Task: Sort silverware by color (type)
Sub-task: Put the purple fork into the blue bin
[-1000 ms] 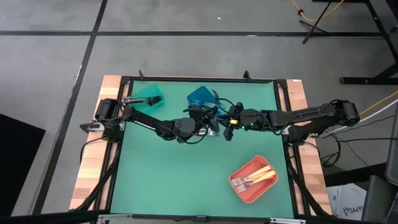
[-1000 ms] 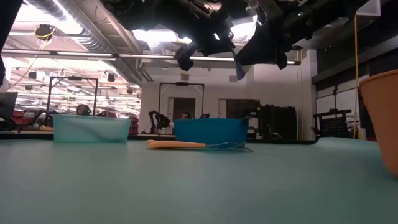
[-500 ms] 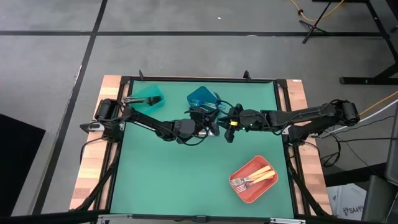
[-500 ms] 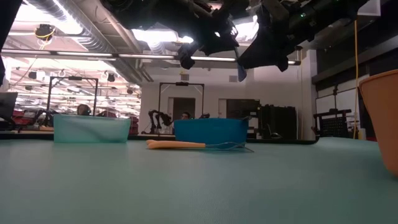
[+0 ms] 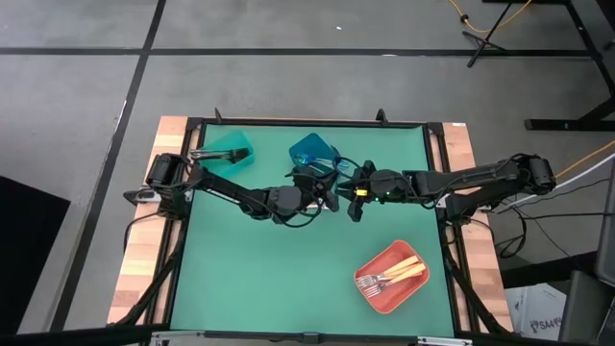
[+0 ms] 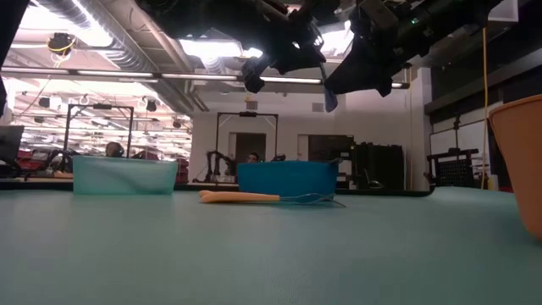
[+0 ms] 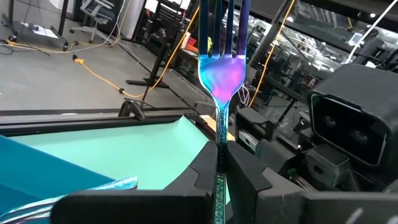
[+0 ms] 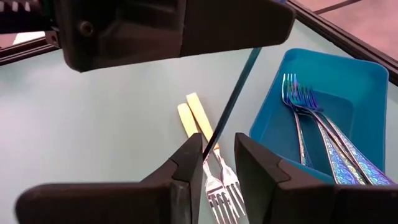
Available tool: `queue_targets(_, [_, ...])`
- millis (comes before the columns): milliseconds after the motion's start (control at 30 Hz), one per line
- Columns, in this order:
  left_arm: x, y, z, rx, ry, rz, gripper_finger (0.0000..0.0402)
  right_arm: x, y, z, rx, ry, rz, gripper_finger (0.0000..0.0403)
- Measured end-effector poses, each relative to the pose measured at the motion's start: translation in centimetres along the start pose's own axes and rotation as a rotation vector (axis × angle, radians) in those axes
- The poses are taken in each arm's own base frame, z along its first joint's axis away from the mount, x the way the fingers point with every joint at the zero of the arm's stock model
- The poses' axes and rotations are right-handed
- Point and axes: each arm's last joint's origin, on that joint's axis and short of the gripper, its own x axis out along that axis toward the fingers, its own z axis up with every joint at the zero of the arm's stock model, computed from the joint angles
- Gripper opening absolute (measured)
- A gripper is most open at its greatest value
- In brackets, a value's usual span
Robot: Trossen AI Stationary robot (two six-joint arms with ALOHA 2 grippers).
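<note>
Now both arms have stopped above the blue bin [image 8: 348, 87]: my left tool [image 7: 219, 186] pinches the iridescent fork [image 7: 221, 74] and my right tool is still open around it, mid-handover.

Setting: robotics lab or workshop hall. The low view shows exposed ceiling ducts [image 6: 102, 38] and strip lights [image 6: 212, 78], black equipment racks [image 6: 377, 165] and further rigs behind the table. The high view shows a bare grey concrete floor [image 5: 288, 86] with a yellow cable [image 5: 480, 19] and stand legs [image 5: 500, 34]. The green table [image 5: 269, 269] sits in a black frame; seated figures, probably people at workstations, appear far back [image 6: 111, 150].
</note>
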Motion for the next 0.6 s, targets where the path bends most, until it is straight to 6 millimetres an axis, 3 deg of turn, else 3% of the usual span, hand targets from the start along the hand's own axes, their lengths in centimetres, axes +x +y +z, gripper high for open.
queue_targets(467, [-0.14, -0.12, -0.07, -0.003, 0.004, -0.007, 0.0015, 0.0, 0.02, 0.0, -0.004, 0.003, 0.012, 0.0084])
queue_targets(600, [-0.16, -0.15, -0.08, -0.005, 0.005, -0.01, 0.0015, 0.0, 0.03, 0.01, -0.003, 0.003, 0.014, 0.0106])
